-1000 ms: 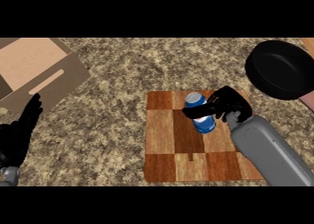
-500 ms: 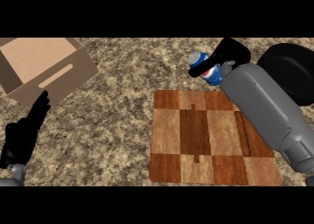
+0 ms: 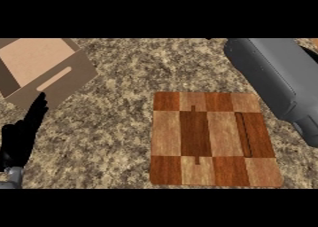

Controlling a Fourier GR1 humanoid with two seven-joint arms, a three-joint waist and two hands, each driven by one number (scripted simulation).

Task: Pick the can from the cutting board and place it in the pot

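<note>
The checkered cutting board (image 3: 215,138) lies bare; can and pot are out of view, as is the right hand beyond its grey forearm (image 3: 279,84) reaching past the board's far-right corner; the left hand (image 3: 21,135) rests open, well left of the board.

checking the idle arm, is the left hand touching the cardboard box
Cannot tell. In the head view the left hand rests open at the left edge, and its fingers' upper end meets the cardboard box wall in the picture, but looking steeply down shows no height difference.
</note>
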